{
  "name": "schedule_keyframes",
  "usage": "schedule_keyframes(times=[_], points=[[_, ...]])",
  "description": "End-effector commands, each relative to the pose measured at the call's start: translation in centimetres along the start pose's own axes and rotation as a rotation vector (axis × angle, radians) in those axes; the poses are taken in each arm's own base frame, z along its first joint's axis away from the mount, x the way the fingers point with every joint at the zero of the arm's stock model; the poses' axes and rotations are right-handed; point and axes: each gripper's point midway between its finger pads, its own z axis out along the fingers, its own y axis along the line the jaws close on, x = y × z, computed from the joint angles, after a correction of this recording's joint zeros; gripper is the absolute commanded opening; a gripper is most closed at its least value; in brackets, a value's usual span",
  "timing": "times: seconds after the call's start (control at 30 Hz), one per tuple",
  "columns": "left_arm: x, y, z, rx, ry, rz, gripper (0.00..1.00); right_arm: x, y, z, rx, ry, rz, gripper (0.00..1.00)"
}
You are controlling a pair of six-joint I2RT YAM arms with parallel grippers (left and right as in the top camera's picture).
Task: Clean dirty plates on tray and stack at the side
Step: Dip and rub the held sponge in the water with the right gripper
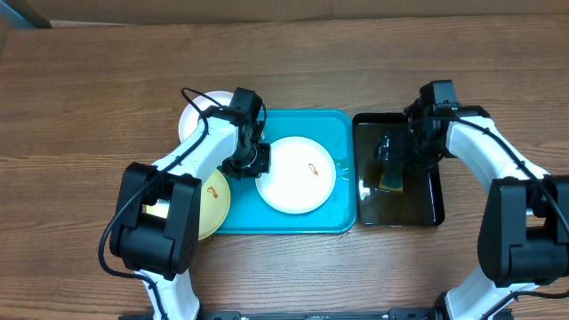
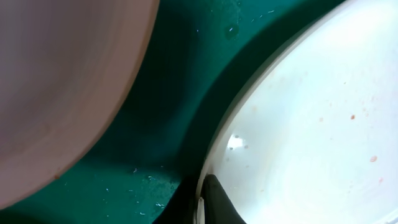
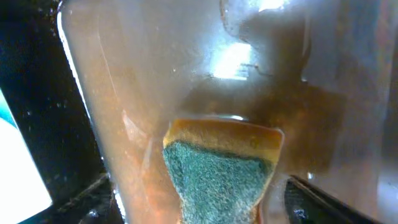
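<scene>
From above, my left gripper [image 1: 250, 161] sits at the left rim of the white plate [image 1: 298, 175], which lies in the middle of the turquoise tray [image 1: 342, 216] with an orange smear near its centre. The yellow-green plate [image 1: 214, 201] overlaps the tray's left edge, and a second white plate [image 1: 190, 121] shows behind my left arm. Only the left wrist camera shows two dark fingers on either side of that rim and fine red specks on the plate. This gripper is clamped. Overhead, my right gripper [image 1: 392, 156] hangs over the black tray [image 1: 404, 210]. The right wrist view alone shows it open over the sponge [image 3: 217, 171], green face up, its yellow edge touching brown liquid.
</scene>
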Motion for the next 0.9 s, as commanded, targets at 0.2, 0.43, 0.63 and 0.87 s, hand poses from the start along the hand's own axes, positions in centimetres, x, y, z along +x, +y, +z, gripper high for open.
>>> schedule_keyframes(times=[0.2, 0.43, 0.63, 0.87], points=[[0.6, 1.1, 1.1, -0.060, 0.018, -0.002, 0.11, 0.9, -0.9, 1.0, 0.093, -0.003, -0.013, 0.57], [0.7, 1.2, 1.1, -0.063, 0.020, -0.002, 0.12, -0.8, -0.8, 2.3, 0.127, -0.118, -0.061, 0.07], [0.7, 1.3, 1.1, -0.068, 0.019, -0.002, 0.38, -0.2, -0.5, 0.6, 0.147, -0.058, -0.054, 0.36], [0.9, 1.3, 1.0, -0.070, 0.026, -0.003, 0.46, 4.3, -1.5, -0.4, 0.198, 0.134, -0.008, 0.44]])
